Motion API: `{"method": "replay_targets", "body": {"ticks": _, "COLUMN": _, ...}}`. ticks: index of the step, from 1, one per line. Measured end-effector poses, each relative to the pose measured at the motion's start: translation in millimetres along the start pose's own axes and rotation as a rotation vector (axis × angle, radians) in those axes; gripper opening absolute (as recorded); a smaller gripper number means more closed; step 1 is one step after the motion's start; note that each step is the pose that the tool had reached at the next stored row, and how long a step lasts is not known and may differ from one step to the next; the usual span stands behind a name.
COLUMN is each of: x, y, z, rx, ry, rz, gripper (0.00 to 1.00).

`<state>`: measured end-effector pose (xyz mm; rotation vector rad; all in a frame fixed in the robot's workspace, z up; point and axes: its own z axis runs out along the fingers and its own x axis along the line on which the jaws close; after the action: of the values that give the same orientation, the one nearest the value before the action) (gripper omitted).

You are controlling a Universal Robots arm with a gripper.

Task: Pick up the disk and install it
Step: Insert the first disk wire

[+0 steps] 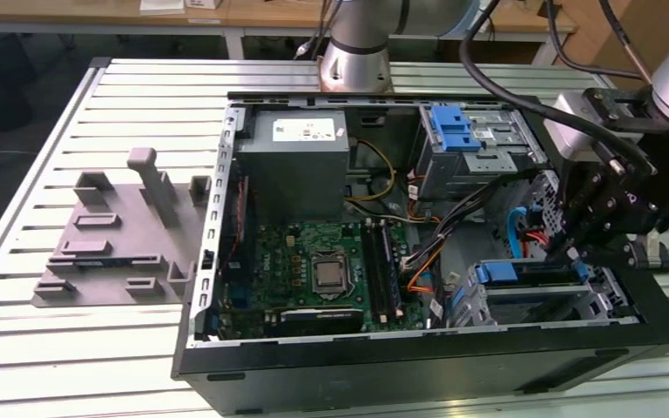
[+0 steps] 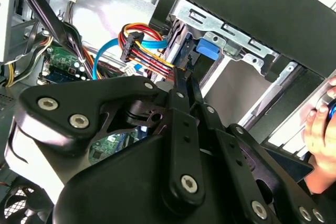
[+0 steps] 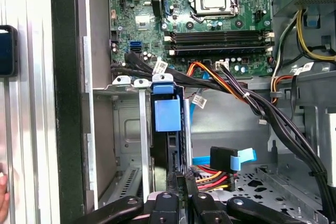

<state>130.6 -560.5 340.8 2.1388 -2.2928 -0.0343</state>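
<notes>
Now the gripper hangs over the lower drive cage at the exterior view's right side of the open case. Its jaws are narrow, and I cannot tell if they grip anything. The disk stands on edge inside that cage, its blue carrier toward the motherboard; the fingers are at its rear end, beside the cables. A hand rests near the case edge.
</notes>
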Motion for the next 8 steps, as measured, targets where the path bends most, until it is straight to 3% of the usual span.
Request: {"method": "replay_targets", "body": {"ticks": 8, "x": 0.4, "y": -0.1, "z": 3.0, "rx": -0.0019, "ry": 0.0002, "rz": 0.006, "gripper": 0.16}}
